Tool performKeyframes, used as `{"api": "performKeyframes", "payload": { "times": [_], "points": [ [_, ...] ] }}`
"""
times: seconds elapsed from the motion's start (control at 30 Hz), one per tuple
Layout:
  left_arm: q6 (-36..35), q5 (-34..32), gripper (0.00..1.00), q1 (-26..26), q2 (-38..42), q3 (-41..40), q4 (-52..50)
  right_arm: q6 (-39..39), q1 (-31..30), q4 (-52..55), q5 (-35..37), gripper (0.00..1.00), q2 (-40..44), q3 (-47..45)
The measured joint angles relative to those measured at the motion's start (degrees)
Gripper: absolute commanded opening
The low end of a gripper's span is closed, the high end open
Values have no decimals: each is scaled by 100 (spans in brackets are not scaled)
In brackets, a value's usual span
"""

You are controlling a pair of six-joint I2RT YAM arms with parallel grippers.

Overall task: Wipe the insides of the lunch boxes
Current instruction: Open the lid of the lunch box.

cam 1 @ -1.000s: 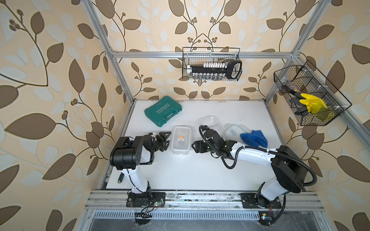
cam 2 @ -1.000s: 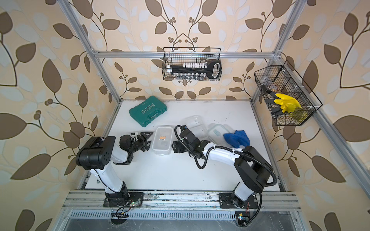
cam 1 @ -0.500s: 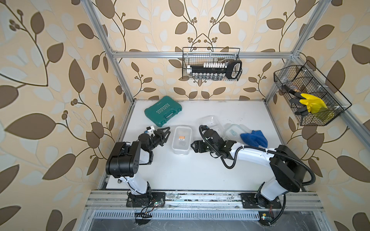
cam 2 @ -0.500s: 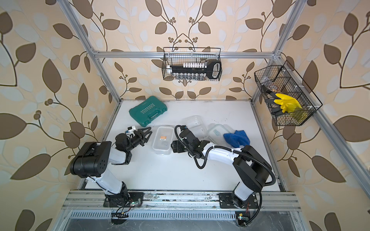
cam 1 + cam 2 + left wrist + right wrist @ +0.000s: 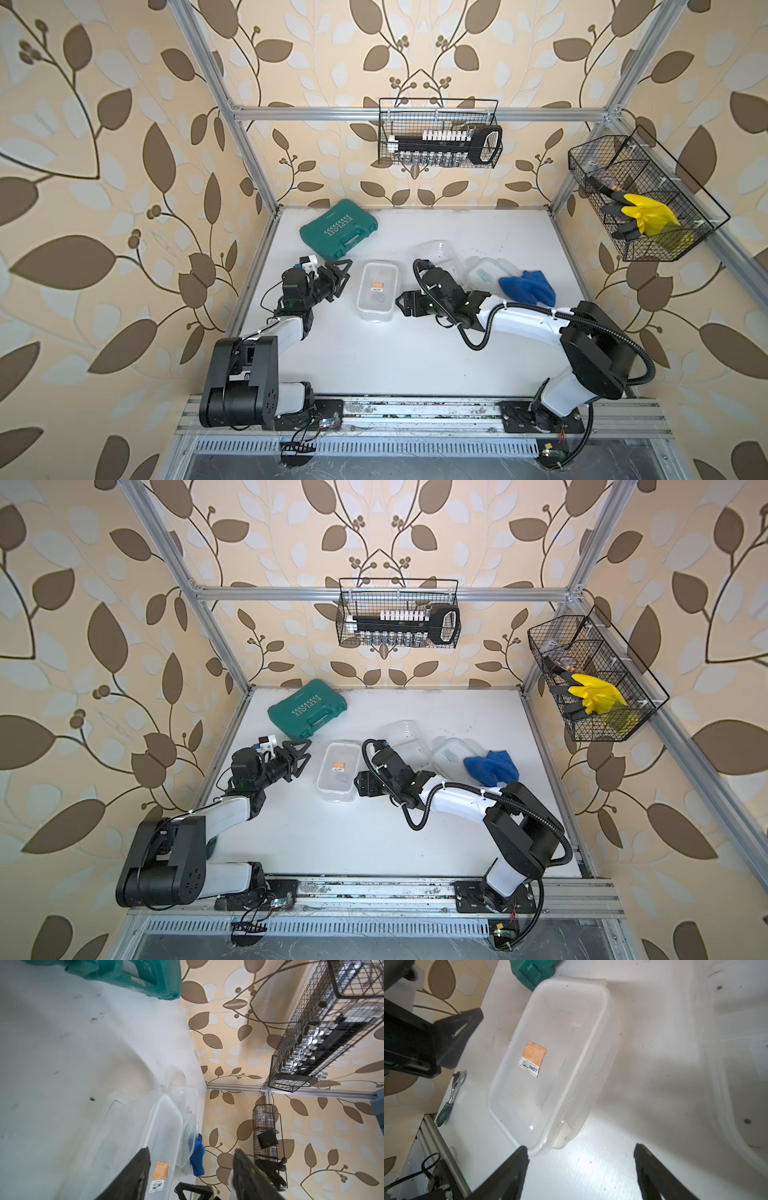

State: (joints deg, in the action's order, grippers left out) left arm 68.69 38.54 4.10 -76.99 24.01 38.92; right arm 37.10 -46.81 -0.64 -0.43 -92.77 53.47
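From left: left jaws parted, empty, just beside the deep lunch box (image 5: 376,294), open-topped in the middle of the surface (image 5: 415,365); right jaws wide apart, empty, at its near right corner. Beyond the right arm, divided lunch box (image 5: 434,250), then blue cloth (image 5: 527,286) lying close by. Probably light, stiff-walled, slick, apt to slide; best pinched over a rim wall and steadied while wiped.

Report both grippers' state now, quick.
Left gripper: open, holding nothing.
Right gripper: open, holding nothing, close beside the lunch box.
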Motion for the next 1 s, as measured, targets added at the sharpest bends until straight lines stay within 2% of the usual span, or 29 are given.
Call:
{"api": "performKeyframes", "payload": {
  "times": [0.1, 0.23, 0.33, 0.8, 1.0],
  "points": [
    [-4, 33, 73, 2, -433, -2, 31, 70, 55, -70, -66, 82, 0, -4],
    [94, 140, 73, 2, -1263, -24, 334, 297, 302, -673, -376, 82, 0, -205],
    [203, 201, 73, 2, -1563, -114, 601, 439, 457, -1051, -566, 82, -4, -407],
    [177, 319, 73, -2, -1547, -114, 887, 1141, 575, -2516, -1250, 81, -831, -680],
    [256, 337, 72, -140, -1652, -105, 1182, 1434, 610, -3071, -1480, 78, -1165, -715]
  ]
}}
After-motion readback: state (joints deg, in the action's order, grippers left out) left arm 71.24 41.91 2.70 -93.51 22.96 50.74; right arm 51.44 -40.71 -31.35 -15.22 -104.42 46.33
